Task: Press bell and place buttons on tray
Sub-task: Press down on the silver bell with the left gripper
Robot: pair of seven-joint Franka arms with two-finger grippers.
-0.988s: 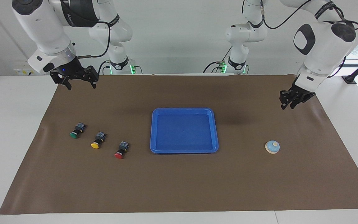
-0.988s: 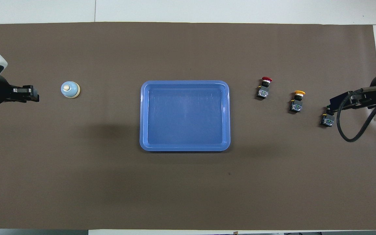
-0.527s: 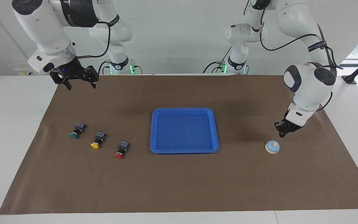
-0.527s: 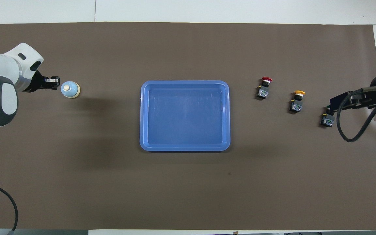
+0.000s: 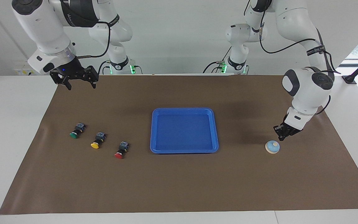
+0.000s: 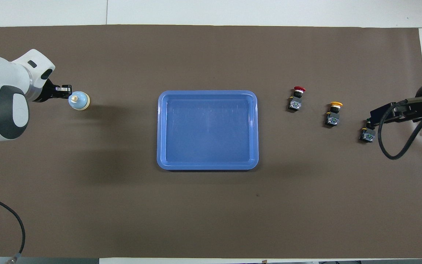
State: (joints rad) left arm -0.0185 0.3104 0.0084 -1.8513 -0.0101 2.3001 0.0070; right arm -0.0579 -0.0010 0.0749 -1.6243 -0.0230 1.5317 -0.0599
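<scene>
The light-blue bell stands on the brown mat toward the left arm's end; it also shows in the overhead view. My left gripper is shut and hangs just above the bell's edge, a small gap showing; in the overhead view its tip meets the cream knob. The green, yellow and red buttons lie in a row toward the right arm's end. The blue tray holds nothing. My right gripper is open, raised and waiting; in the overhead view it covers the green button's cap.
The brown mat covers most of the white table. In the overhead view the red, yellow and green buttons lie beside the tray. A cable loops from the right arm.
My left gripper has come down from high over the mat's edge to just above the bell, then edged closer to it. The right arm has not moved.
</scene>
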